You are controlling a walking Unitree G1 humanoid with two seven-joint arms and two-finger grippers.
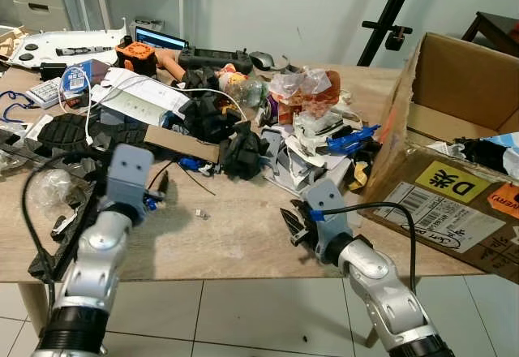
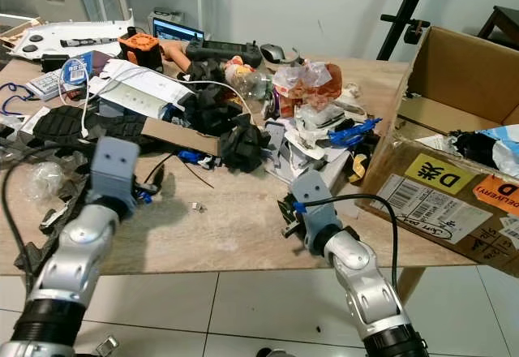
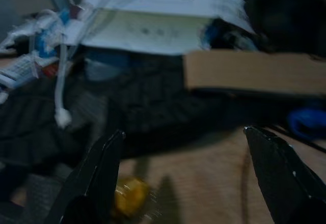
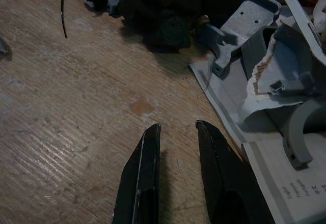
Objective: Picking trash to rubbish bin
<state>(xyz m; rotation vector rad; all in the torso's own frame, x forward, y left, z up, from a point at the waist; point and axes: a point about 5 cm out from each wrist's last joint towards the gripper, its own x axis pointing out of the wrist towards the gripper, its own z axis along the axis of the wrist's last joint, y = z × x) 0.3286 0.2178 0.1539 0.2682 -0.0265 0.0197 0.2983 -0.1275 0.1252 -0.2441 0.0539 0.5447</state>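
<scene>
Trash is heaped across the back half of a wooden table (image 1: 243,243): black crumpled pieces (image 1: 243,150), a clear and orange wrapper (image 1: 304,89), grey plastic parts (image 4: 239,25) and torn papers (image 4: 290,183). An open cardboard box (image 1: 454,203) with some rubbish inside stands at the table's right end. My left gripper (image 3: 183,132) hovers wide open and holds nothing. It is low over the table just in front of a cardboard strip (image 3: 254,71) and a black mat (image 1: 73,134). My right gripper (image 1: 293,225) is slightly open over bare wood, beside the papers, with nothing between its fingers.
A small metal bit (image 1: 200,213) lies on the bare wood between the arms, and a small yellow item (image 3: 130,201) sits near the left gripper. Cables, an orange device (image 1: 134,55) and a screen (image 1: 158,39) crowd the back left. A black tripod (image 1: 389,16) stands behind.
</scene>
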